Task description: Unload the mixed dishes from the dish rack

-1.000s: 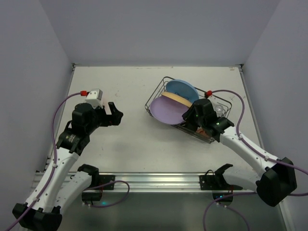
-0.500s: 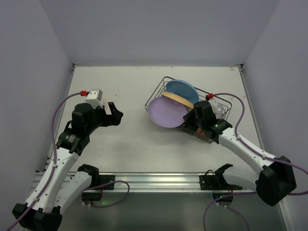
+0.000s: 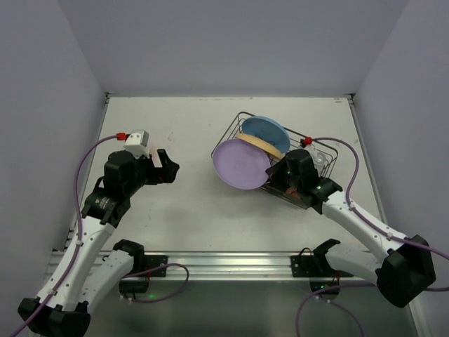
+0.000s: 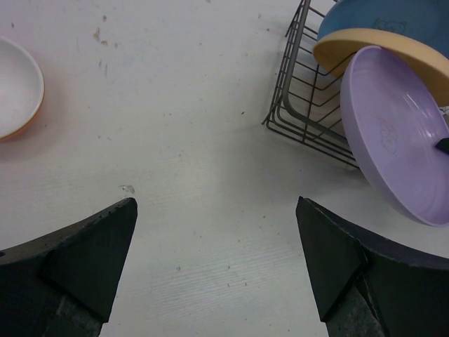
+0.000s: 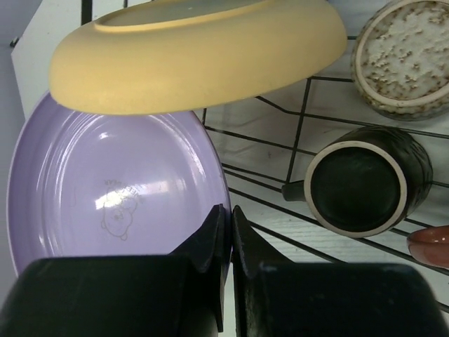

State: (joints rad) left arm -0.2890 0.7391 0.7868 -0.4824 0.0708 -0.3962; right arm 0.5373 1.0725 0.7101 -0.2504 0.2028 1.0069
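The black wire dish rack (image 3: 323, 151) stands at the right of the table and also shows in the left wrist view (image 4: 298, 105). My right gripper (image 5: 228, 210) is shut on the rim of the lilac plate (image 5: 112, 189), held tilted out over the rack's front left side (image 3: 242, 163). The tan plate (image 5: 196, 53) and light blue plate (image 3: 265, 129) stand in the rack. A dark brown mug (image 5: 361, 182), a speckled cup (image 5: 403, 60) and a pink mug's edge (image 5: 431, 246) lie in the rack. My left gripper (image 4: 214, 239) is open and empty over the bare table. The orange bowl (image 4: 17, 88) sits at the left.
Grey walls close the table at the back and sides. A clear glass (image 3: 319, 158) stands in the rack's right end. The aluminium rail (image 3: 224, 263) with the arm bases runs along the near edge.
My right gripper has drawn the lilac plate left and toward the front, further out of the rack. The left arm has not moved.
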